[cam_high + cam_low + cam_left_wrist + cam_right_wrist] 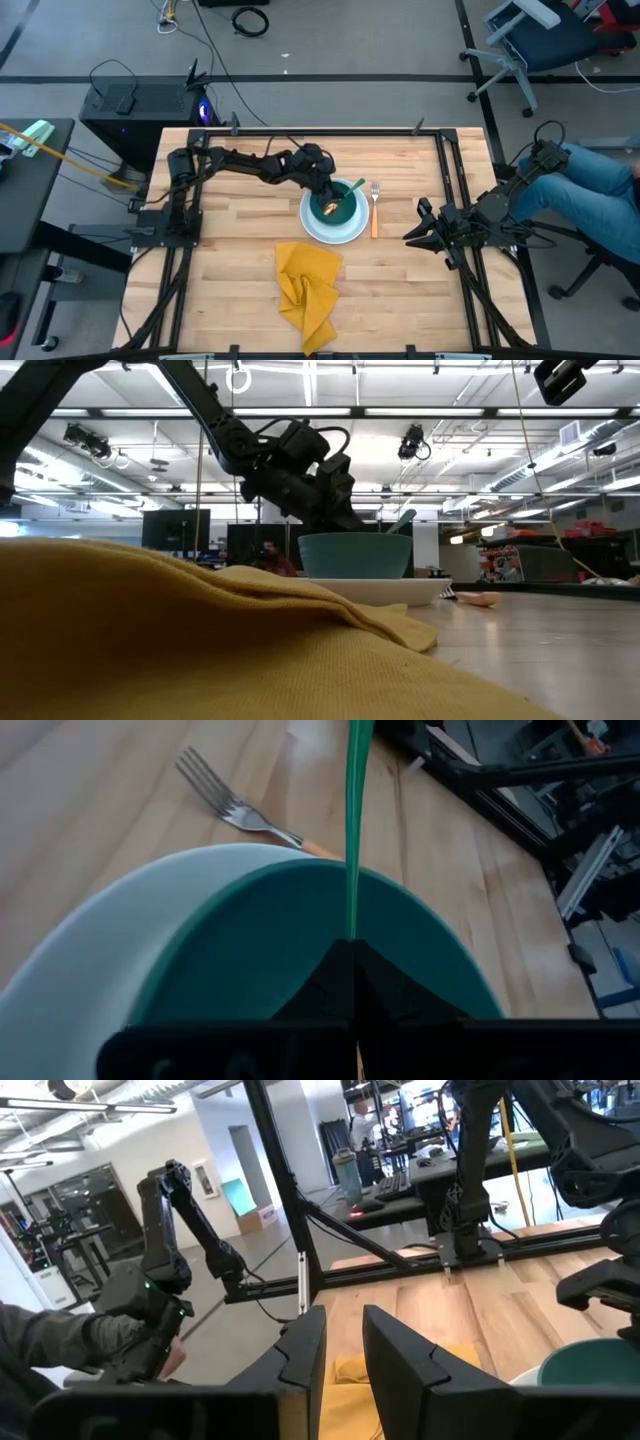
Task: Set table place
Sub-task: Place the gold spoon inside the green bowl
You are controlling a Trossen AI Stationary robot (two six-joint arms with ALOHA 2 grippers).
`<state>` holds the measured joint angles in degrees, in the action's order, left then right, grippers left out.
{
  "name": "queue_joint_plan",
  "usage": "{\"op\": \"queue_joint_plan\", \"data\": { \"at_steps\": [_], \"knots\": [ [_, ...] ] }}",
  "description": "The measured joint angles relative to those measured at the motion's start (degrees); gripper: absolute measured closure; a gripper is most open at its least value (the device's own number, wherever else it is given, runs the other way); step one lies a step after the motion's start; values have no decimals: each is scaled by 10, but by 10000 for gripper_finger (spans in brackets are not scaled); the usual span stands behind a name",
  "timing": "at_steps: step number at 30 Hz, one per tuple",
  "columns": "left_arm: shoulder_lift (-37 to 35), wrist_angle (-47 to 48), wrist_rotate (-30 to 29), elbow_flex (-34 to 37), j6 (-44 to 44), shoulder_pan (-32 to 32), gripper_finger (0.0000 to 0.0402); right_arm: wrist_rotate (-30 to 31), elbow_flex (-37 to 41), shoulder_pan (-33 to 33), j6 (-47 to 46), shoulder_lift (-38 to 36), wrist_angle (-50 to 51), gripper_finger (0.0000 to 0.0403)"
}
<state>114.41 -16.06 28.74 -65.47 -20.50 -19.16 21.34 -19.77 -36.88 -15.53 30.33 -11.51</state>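
Observation:
A teal bowl [338, 206] stands on a white plate [345, 233] in the middle of the light-wood table [230, 250]. A green utensil leans in the bowl, its handle [356, 187] poking up over the rim toward the far right. My left gripper [327, 194] reaches into the bowl from the left and is shut on that utensil. The bowl [355, 555] and my left gripper [325, 495] also show in the low view. My right gripper [343, 1350] waits open near the table's right edge, touching nothing. My left gripper pinches the green utensil's handle [351, 920] between its two shut fingertips [330, 975], low on the handle inside the teal bowl. The fingers slant down from the table's left. The handle runs on past them, up over the bowl's rim. Its lower end shows in the bowl beside the fingers.
A fork [374, 208] with an orange handle lies right of the plate. A crumpled yellow napkin [308, 288] lies near the table's near edge and fills the low view's foreground [200, 640]. A seated person's legs [590, 190] are beyond the right edge.

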Motion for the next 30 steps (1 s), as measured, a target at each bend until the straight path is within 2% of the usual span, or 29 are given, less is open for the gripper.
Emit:
{"op": "queue_joint_plan", "data": {
  "at_steps": [7,24,30],
  "knots": [
    [0,28,-5,0,-3,-3,401,0,0,0,0,0,1,325],
    [0,30,-13,0,-2,-3,387,0,0,0,0,0,1,325],
    [0,28,-13,0,-2,-3,366,0,0,0,0,0,1,325]
  ]
}}
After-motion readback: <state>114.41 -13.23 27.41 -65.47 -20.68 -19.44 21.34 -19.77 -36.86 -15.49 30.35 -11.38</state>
